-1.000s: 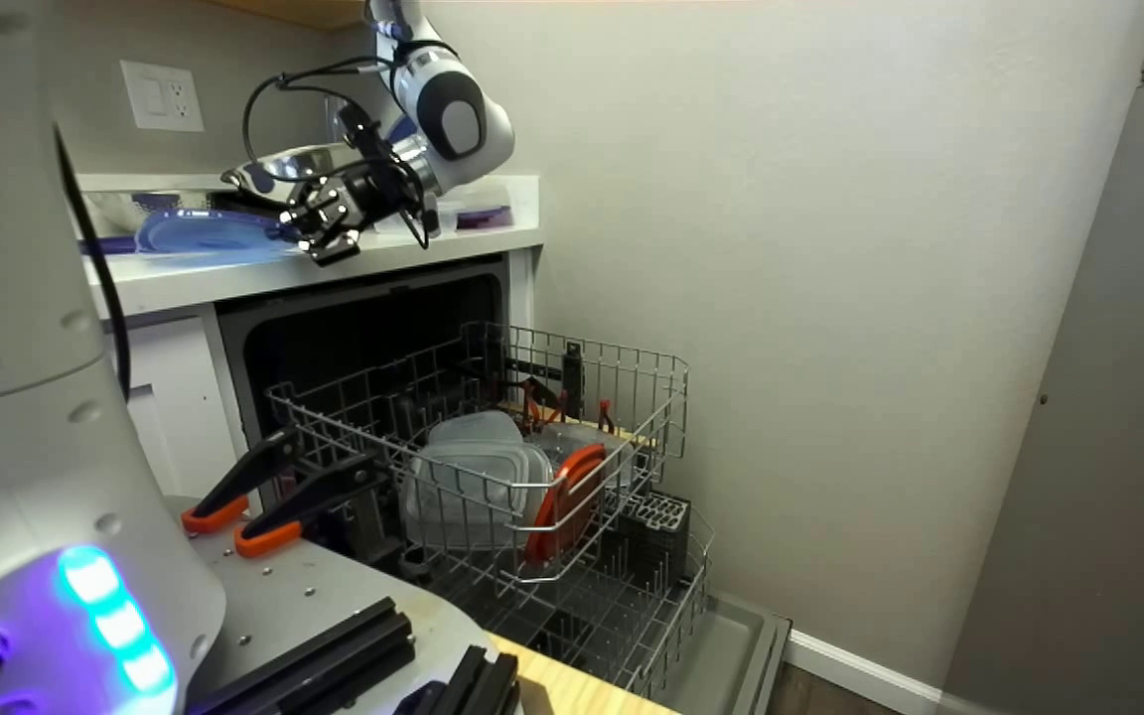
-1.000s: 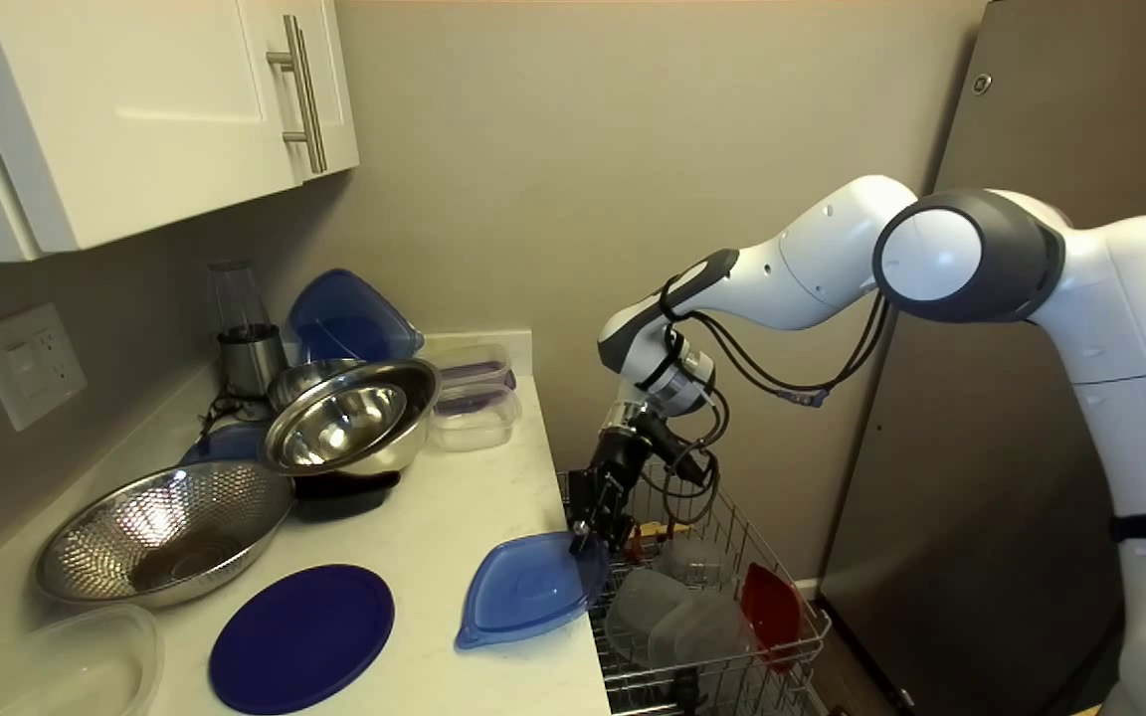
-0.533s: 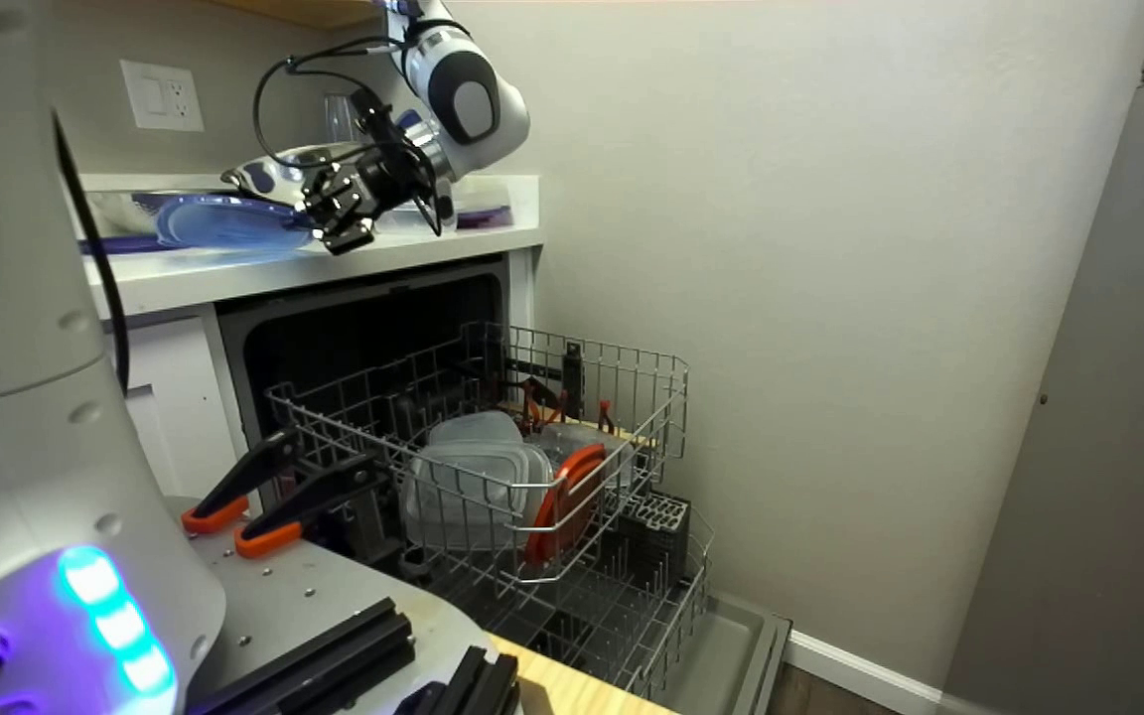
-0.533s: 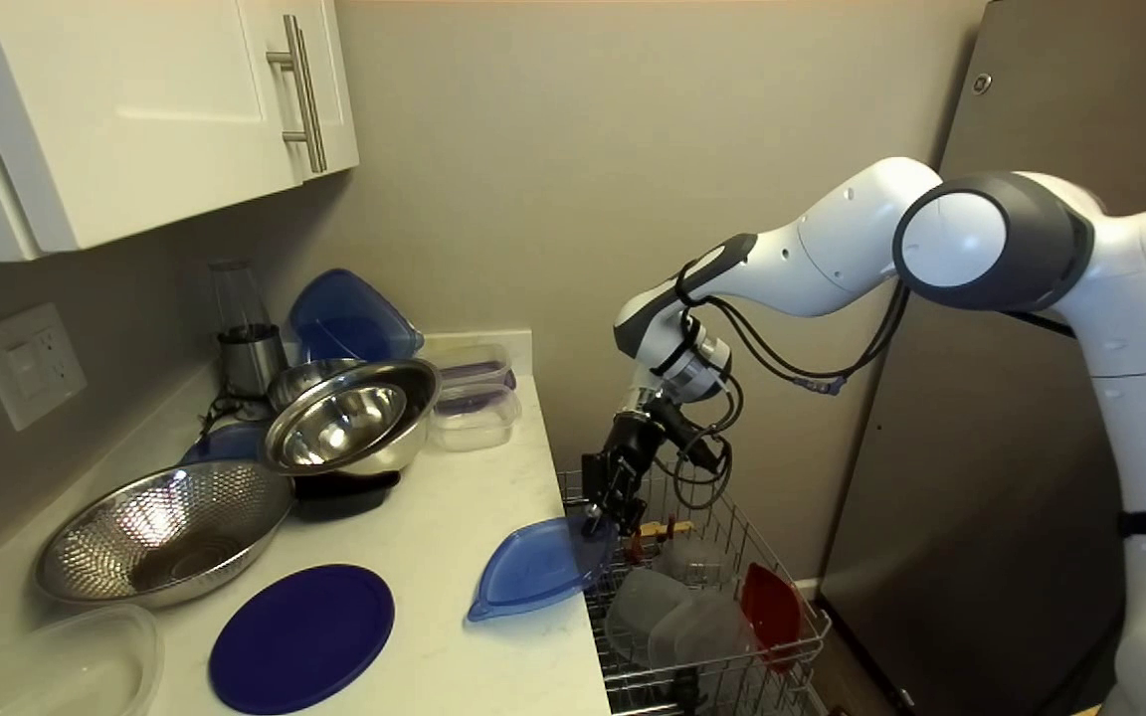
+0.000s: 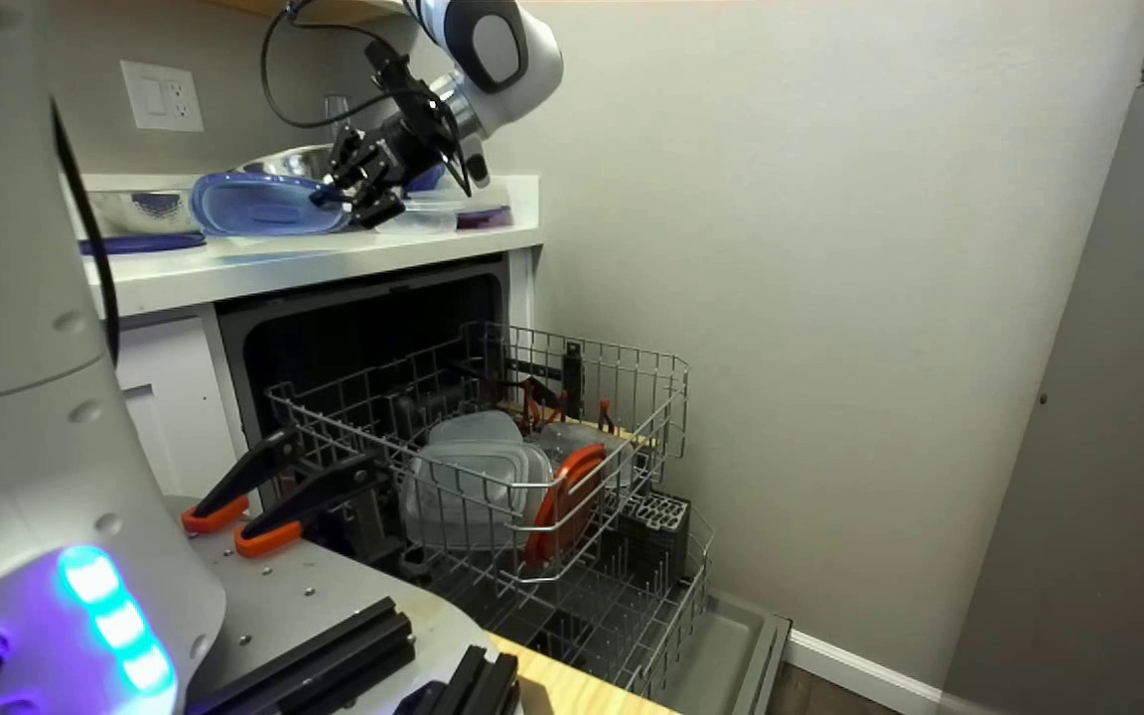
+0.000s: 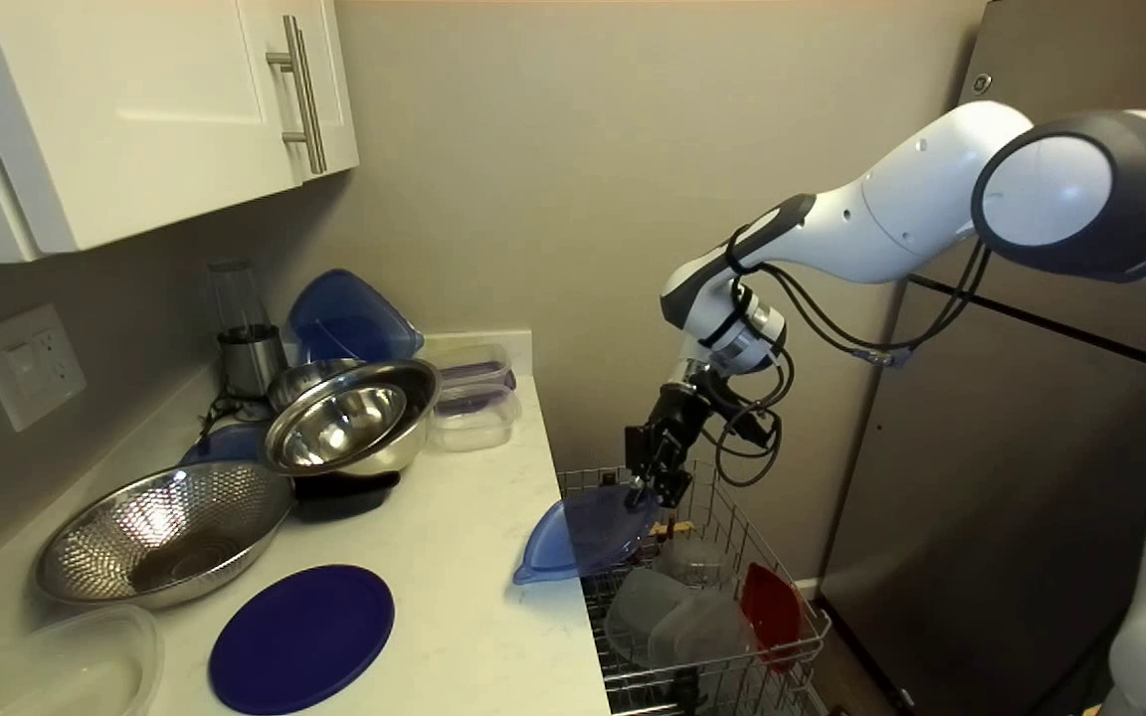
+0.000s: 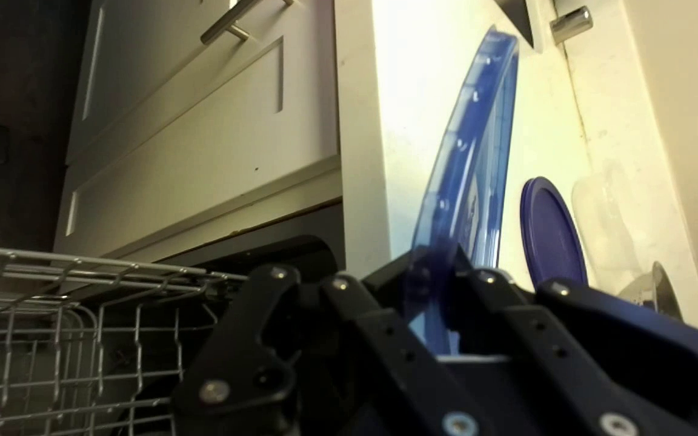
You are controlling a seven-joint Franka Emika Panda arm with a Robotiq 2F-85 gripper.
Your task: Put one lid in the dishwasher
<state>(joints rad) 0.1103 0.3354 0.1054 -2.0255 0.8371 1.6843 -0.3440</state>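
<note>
Because my gripper [image 7: 431, 280], jaws nearly together, pinches the lid [image 6: 581, 534] that juts ahead, partly over the table [image 6: 474, 527], I judge this the carry; next I must swing clear, then lower it into the dishwasher [image 5: 383, 338] below.

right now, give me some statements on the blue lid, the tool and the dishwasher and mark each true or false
1. The tool is shut on the blue lid. True.
2. The upper rack of the dishwasher holds a red piece. True.
3. The blue lid lies in the upper rack. False: the tool holds it, outside the rack.
4. The round dark lid lies on the counter. True.
5. The upper rack is pushed fully into the dishwasher. False: it stands pulled out.
</note>
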